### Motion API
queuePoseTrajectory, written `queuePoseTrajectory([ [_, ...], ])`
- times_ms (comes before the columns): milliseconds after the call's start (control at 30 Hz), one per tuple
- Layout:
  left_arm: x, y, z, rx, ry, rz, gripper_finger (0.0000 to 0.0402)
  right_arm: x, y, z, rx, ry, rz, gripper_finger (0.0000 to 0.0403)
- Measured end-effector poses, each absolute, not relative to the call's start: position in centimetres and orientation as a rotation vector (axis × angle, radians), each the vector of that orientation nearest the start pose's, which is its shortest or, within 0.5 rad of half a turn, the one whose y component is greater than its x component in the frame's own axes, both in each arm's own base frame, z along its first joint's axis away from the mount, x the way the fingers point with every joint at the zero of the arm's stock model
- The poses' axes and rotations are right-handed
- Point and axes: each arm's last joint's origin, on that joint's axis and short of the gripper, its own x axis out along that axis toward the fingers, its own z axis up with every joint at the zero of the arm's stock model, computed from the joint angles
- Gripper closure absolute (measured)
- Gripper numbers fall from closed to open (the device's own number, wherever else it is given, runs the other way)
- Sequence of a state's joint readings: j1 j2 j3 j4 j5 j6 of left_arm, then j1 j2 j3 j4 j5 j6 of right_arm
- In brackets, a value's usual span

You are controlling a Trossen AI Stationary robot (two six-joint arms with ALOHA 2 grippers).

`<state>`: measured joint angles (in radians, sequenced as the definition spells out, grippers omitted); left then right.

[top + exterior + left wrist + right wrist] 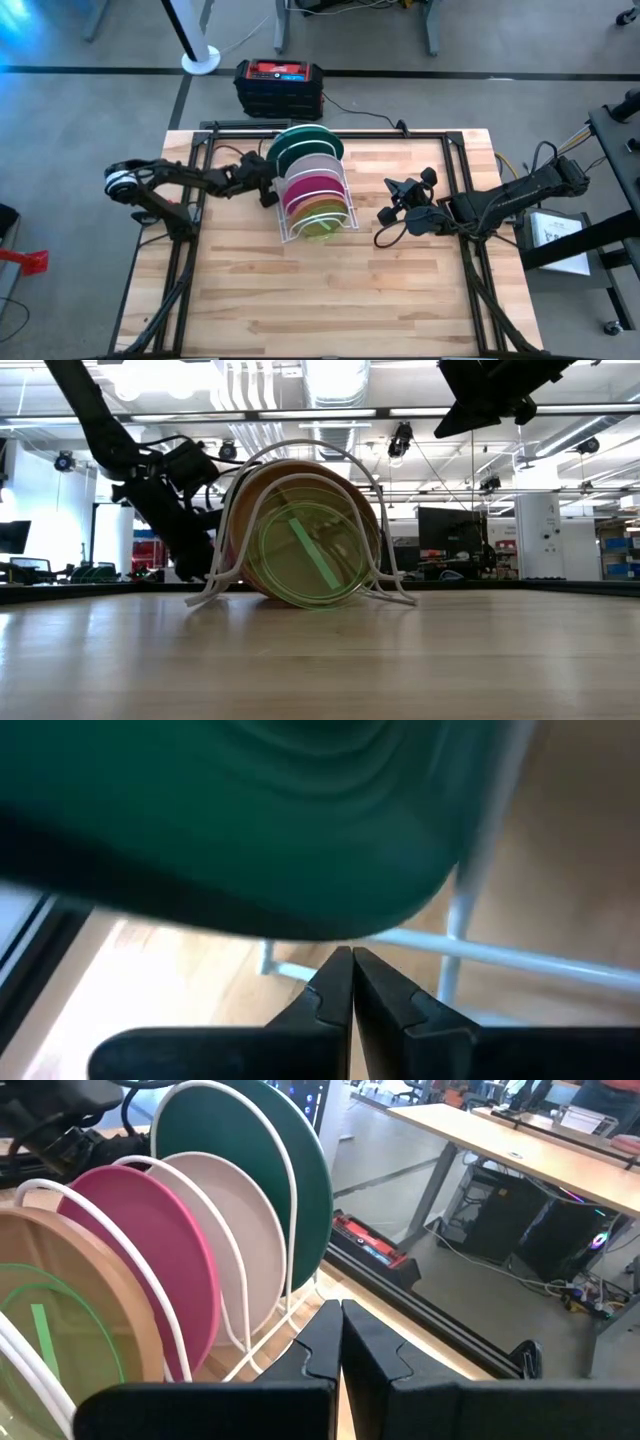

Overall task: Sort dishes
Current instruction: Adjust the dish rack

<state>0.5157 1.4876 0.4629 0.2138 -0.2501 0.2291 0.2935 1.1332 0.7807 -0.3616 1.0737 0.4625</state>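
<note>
- Nearest the low camera: bare light wood table [320, 660], then the small translucent lime-green plastic plate [305, 555] standing upright in the front slot of the white wire dish rack [225, 575].
- All five dishes stand on edge in that rack, mid-table. Near to far: lime-green, brown plastic plate [70, 1295], magenta pink plastic plate [150, 1250], white plastic plate [250, 1230], large dark green plastic plate [285, 1155] in the far slot.
- Left gripper [262, 188] sits just beside the rack's left side, close under the dark green plate's rim; fingers [330, 990] pressed together, pinching nothing.
- Right gripper [398, 205] hovers right of the rack, apart from it, raised above the table; fingers [325, 1345] pressed together, nothing between them.
- Judgement: sorting looks essentially done, plates run large to small. Step in hand is likely pushing the rack right and straightening it with the closed left gripper.
- Doing it well: push the closed left gripper gently right against the rack's left side, keeping below and clear of the green rim so the plate is not tipped. Rack is light; a hard push could shift it too far.
- Black and red box [278, 85] lies on the floor beyond the table's far edge.
</note>
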Motion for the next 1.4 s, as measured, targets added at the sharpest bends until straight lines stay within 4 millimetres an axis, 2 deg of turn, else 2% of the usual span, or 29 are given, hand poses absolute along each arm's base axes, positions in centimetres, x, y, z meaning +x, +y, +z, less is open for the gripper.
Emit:
queuePoseTrajectory([
  [433,20.1,14.4,12.0,0.038,0.815,0.502,0.0401,21.8,3.9,26.1,-0.033,0.377,-0.848,0.0403],
  [567,20.7,14.9,11.6,0.029,0.748,0.479,0.0401,21.9,3.7,26.1,-0.031,0.378,-0.861,0.0403],
  [767,22.5,16.5,10.0,-0.003,0.760,0.490,0.0401,21.9,3.5,26.1,-0.029,0.379,-0.869,0.0403],
  [1033,24.5,17.3,10.9,0.005,0.725,0.454,0.0401,21.9,3.4,26.1,-0.027,0.379,-0.872,0.0403],
  [1400,24.6,17.4,11.1,-0.043,0.839,0.449,0.0401,21.9,3.4,26.1,-0.028,0.380,-0.871,0.0403],
])
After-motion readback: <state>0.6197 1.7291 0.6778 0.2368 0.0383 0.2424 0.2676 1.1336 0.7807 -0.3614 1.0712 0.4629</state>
